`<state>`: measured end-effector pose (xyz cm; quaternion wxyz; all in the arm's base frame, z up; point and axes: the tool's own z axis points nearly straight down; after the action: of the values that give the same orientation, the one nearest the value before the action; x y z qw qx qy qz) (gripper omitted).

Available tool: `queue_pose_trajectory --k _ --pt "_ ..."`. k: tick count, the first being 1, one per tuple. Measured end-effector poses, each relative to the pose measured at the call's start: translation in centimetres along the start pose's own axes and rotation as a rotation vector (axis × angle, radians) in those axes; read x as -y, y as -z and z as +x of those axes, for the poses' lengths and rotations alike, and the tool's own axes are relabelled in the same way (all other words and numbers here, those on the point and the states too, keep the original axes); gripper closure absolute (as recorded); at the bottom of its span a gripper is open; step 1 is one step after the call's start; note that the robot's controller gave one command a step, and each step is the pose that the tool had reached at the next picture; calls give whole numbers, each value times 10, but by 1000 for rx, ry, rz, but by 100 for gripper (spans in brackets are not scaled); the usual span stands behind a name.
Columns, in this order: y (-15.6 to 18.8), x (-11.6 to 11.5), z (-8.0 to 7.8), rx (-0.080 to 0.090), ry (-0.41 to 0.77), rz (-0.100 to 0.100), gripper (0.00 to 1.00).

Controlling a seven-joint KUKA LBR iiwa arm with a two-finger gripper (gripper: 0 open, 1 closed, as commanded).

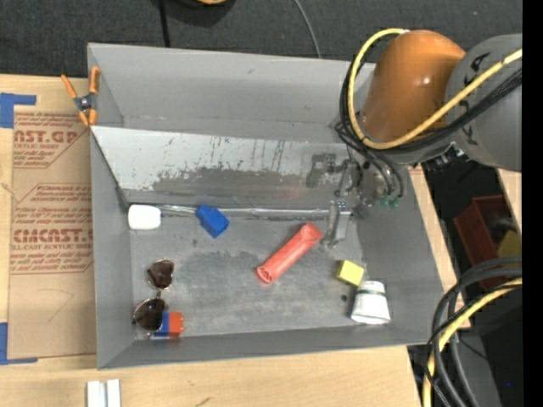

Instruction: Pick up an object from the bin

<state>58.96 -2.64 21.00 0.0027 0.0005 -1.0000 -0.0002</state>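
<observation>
Gripper (333, 234): low over the right-centre of the grey bin (212, 83), tip at the upper end of the coral-red tube (287, 257); how far open it is, and whether it grips the tube, cannot be told; tube lies slantwise mid-floor; yellow cube (349, 271) and white cup (370, 303) near its right; blue block (212, 220), white block (144, 218) and brown sunglasses (155, 295) to its left.
</observation>
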Motion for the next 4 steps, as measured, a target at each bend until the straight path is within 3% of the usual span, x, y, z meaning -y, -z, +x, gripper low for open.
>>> queue_pose_trajectory --k 1,2,3,4 --pt "5 0 -1 8 0 0 0" --pt "-31 -2 4 15 7 1 0" --pt "-102 -4 24 11 43 1 0" --pt "-137 -6 21 7 -39 -1 0"
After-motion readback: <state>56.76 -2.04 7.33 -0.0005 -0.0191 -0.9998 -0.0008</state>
